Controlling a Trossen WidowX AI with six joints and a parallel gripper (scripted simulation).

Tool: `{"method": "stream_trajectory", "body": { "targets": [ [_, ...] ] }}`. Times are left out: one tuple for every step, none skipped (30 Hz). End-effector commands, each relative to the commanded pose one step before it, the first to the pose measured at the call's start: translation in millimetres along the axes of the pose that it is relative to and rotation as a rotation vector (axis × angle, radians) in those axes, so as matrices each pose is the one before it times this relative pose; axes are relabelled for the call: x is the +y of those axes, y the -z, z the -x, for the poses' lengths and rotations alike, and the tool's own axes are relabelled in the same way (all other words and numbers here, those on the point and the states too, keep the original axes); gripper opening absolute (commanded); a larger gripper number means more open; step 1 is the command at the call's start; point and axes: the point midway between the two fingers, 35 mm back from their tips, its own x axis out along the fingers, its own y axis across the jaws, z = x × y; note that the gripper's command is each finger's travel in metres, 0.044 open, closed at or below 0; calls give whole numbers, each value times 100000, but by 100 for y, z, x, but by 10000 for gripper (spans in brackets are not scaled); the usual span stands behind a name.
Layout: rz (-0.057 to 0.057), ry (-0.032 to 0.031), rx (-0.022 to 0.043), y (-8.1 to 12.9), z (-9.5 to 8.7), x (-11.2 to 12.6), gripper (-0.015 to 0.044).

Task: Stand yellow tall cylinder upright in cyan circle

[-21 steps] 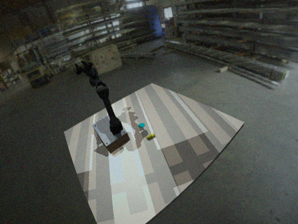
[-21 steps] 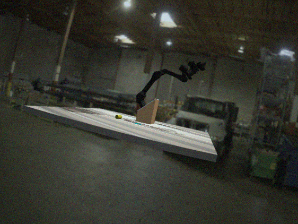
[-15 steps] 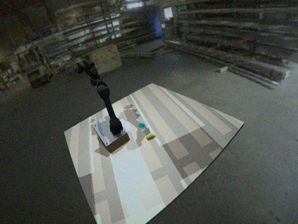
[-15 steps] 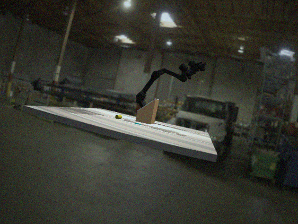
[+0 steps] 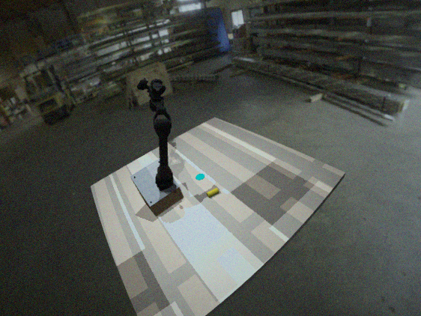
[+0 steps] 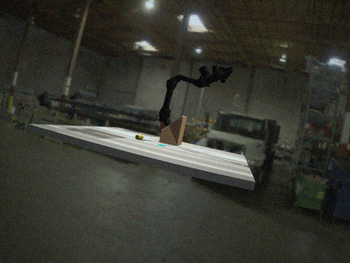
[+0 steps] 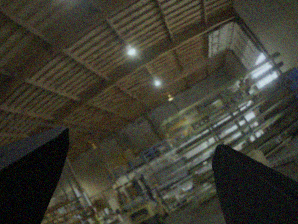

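Note:
The yellow cylinder lies on its side on the striped table top. The cyan circle is a flat disc on the table, between the cylinder and the arm's base side, a short way from the cylinder. Nothing stands on the circle. My gripper is open and empty, held high above the table and away from the cylinder. In the wrist view its two dark fingers stand wide apart, with only the ceiling and shelves behind them.
The arm stands on a wedge-shaped base block, close to the circle and the cylinder. The striped table top ends in open edges above the floor. Shelving and a vehicle are far in the background.

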Motion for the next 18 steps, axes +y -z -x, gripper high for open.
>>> {"method": "stream_trajectory", "body": {
  "targets": [
    [-1385,19721,2774,-2652,2808,-5741,309],
    [-367,4214,628,-544,510,-1317,309],
    [-371,4203,661,-520,512,-1326,309],
    [-375,4191,694,-495,512,-1336,309],
    [-378,4178,729,-470,512,-1346,309],
    [-381,4165,765,-444,511,-1356,309],
    [-382,4150,802,-417,509,-1365,309],
    [-384,4135,840,-389,507,-1375,309],
    [-384,4118,879,-361,503,-1384,309],
    [-384,4101,918,-332,499,-1394,309],
    [-383,4083,959,-302,494,-1402,309],
    [-381,4064,1000,-272,488,-1411,309],
    [-378,4043,1042,-241,481,-1419,309],
    [-374,4022,1085,-210,473,-1427,309],
    [-369,4000,1129,-178,464,-1434,309],
    [-364,3977,1173,-146,455,-1440,309],
    [-357,3953,1218,-113,445,-1446,309],
    [-349,3928,1263,-80,433,-1451,309]
  ]
}}
